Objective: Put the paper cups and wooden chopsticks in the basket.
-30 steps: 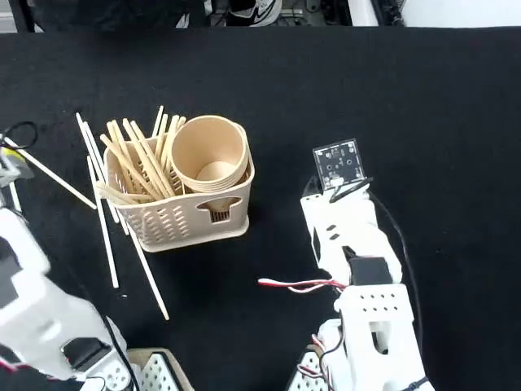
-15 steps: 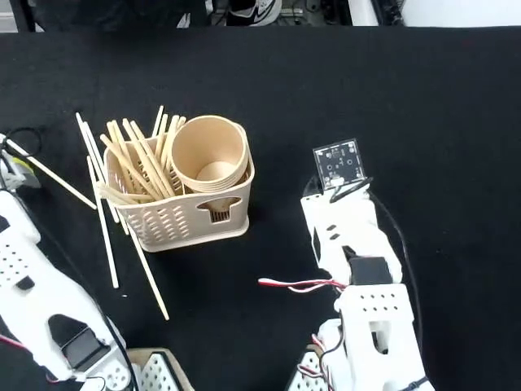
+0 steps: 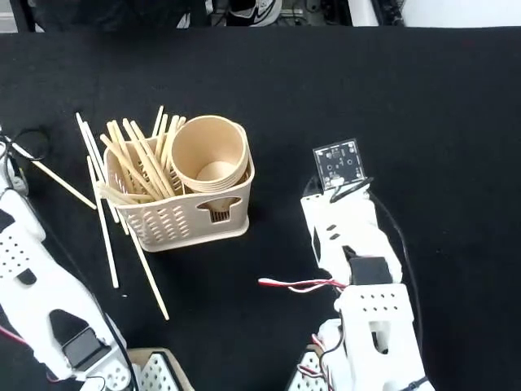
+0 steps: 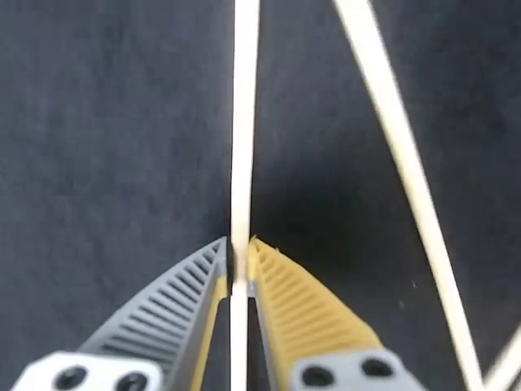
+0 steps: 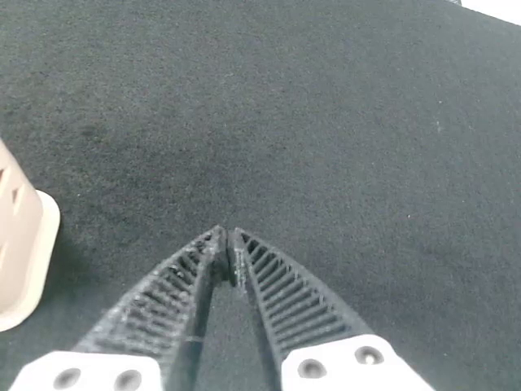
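Observation:
A beige basket (image 3: 183,220) stands left of the table's middle. It holds stacked paper cups (image 3: 209,155) and a bundle of wooden chopsticks (image 3: 138,163). Several loose chopsticks (image 3: 104,236) lie on the black cloth beside its left wall. At the table's left edge my left gripper (image 4: 240,261) is shut partway along one chopstick (image 4: 244,122). Another chopstick (image 4: 399,163) lies close beside it. My right gripper (image 5: 225,240) is shut on nothing, low over bare cloth to the right of the basket's corner (image 5: 16,261).
The right arm (image 3: 358,261) stretches up from the near edge, with a red and white cable (image 3: 297,285) at its side. White perforated parts (image 3: 155,371) sit at the near edge. Black cloth spreads behind and to the right of the basket.
The left arm has come down at the left edge onto a chopstick. The right arm, basket and cups have not moved.

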Robot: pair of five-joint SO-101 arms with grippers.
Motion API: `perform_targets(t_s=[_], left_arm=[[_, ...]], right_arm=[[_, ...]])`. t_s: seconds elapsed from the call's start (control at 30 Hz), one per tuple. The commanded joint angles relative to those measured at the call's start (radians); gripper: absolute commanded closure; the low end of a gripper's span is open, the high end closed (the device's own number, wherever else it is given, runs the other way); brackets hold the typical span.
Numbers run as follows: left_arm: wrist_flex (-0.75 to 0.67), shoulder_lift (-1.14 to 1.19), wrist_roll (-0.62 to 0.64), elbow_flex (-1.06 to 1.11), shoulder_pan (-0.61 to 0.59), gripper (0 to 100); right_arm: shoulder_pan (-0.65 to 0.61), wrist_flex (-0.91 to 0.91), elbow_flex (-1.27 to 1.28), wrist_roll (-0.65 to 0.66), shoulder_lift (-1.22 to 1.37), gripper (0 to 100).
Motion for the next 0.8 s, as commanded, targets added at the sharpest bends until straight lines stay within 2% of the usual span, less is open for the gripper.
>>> perform_targets(t_s=[0.0,0.1,0.23,0.57,0.77], left_arm=[[0.172,-0.083,0.183,-0.099,0.091,97],[0.224,-0.110,0.269,-0.163,0.151,97],[0.184,-0.095,0.354,-0.249,0.168,97],[0.115,0.094,0.353,-0.263,0.166,97],[0.092,0.127,0.554,-0.263,0.143,97]], right_arm=[[0.009,-0.018,-0.015,0.011,-0.010,98.4],[0.011,-0.018,-0.015,0.011,-0.010,98.4],[0.011,-0.018,-0.015,0.011,-0.010,98.4],[0.011,-0.018,-0.015,0.011,-0.010,98.4],[0.011,-0.018,-0.015,0.011,-0.010,98.4]])
